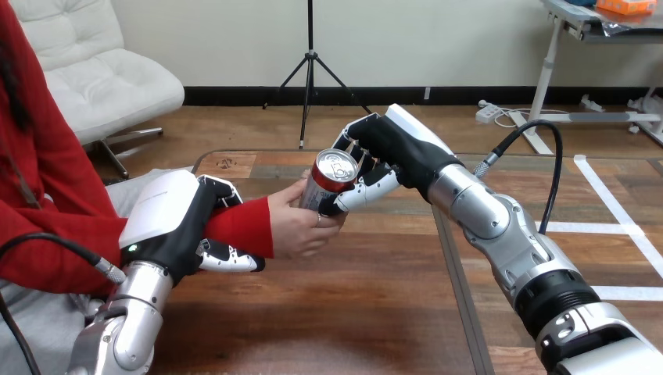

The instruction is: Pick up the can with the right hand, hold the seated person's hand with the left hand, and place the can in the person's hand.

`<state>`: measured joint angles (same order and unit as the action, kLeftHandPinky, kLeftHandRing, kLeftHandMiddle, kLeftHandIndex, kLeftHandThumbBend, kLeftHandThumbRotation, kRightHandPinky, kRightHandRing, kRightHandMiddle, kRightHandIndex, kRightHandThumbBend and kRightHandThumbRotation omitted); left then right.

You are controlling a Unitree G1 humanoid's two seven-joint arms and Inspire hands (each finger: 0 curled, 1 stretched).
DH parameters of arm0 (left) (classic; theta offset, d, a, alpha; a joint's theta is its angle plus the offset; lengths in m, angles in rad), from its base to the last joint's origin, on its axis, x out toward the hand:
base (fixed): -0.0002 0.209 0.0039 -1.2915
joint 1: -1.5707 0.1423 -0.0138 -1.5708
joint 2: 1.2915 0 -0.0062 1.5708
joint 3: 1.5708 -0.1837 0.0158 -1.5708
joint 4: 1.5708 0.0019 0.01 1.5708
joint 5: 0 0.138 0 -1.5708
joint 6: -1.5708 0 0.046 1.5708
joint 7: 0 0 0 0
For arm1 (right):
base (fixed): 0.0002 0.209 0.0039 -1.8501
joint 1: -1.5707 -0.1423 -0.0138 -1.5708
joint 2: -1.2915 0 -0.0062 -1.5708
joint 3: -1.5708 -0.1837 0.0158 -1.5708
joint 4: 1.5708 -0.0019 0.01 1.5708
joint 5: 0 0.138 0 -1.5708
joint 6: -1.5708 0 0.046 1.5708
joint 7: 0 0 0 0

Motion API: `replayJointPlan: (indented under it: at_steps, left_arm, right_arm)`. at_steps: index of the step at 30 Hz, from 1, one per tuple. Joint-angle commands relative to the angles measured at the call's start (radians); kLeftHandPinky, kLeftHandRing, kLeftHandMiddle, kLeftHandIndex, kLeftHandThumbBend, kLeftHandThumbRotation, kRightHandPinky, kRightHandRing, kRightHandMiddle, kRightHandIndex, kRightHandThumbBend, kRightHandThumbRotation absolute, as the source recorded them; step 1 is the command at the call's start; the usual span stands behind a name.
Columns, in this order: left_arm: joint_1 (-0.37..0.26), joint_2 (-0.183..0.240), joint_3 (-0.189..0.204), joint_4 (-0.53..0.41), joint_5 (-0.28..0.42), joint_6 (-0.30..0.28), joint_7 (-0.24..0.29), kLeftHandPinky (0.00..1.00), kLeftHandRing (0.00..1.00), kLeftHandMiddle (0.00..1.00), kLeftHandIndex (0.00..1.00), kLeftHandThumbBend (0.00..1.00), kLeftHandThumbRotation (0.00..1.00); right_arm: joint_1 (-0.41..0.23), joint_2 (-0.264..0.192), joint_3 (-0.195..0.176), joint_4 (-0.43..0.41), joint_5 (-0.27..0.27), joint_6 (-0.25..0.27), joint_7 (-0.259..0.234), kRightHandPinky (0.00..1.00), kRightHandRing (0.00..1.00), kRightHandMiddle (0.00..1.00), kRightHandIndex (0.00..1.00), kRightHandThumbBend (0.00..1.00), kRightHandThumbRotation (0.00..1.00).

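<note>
Right hand (388,152) clamped on can (332,173), left hand (176,223) curled round person's wrist (242,223): risk of drop onto bench (375,297) from releasing before firm grip by person's hand (297,228).

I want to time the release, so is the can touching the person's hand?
Touching. In the head view the person's hand cups the can low down while the right robot hand grips it.
</note>
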<state>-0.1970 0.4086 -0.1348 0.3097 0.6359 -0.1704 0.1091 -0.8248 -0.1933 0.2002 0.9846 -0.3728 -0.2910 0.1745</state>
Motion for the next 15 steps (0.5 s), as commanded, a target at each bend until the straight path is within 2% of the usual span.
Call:
replayJointPlan:
  at_steps: [1, 5, 9, 12, 15]
  left_arm:
    - [-0.228, -0.055, 0.021, -0.233, -0.047, -0.054, 0.038, 0.24, 0.30, 0.36, 0.36, 0.81, 0.00]
    - [-0.222, -0.046, 0.018, -0.235, -0.037, -0.060, 0.039, 0.25, 0.32, 0.37, 0.37, 0.82, 0.00]
    - [-0.217, -0.037, 0.015, -0.241, -0.021, -0.058, 0.040, 0.29, 0.37, 0.41, 0.40, 0.82, 0.00]
    - [-0.211, -0.029, 0.013, -0.247, -0.010, -0.059, 0.040, 0.34, 0.42, 0.47, 0.43, 0.81, 0.00]
    - [-0.202, -0.024, 0.013, -0.255, -0.012, -0.063, 0.033, 0.38, 0.47, 0.51, 0.47, 0.81, 0.08]
  right_arm:
    - [-0.051, 0.053, 0.037, -0.094, 0.008, -0.052, 0.021, 0.26, 0.32, 0.38, 0.44, 0.75, 0.00]
    - [-0.050, 0.047, 0.042, -0.094, 0.002, -0.045, 0.029, 0.28, 0.34, 0.40, 0.44, 0.76, 0.00]
    - [-0.048, 0.042, 0.046, -0.099, -0.001, -0.037, 0.041, 0.34, 0.41, 0.45, 0.48, 0.78, 0.00]
    - [-0.046, 0.037, 0.046, -0.104, 0.001, -0.029, 0.054, 0.39, 0.46, 0.50, 0.53, 0.79, 0.06]
    - [-0.044, 0.028, 0.049, -0.107, 0.000, -0.033, 0.068, 0.43, 0.50, 0.54, 0.57, 0.81, 0.15]
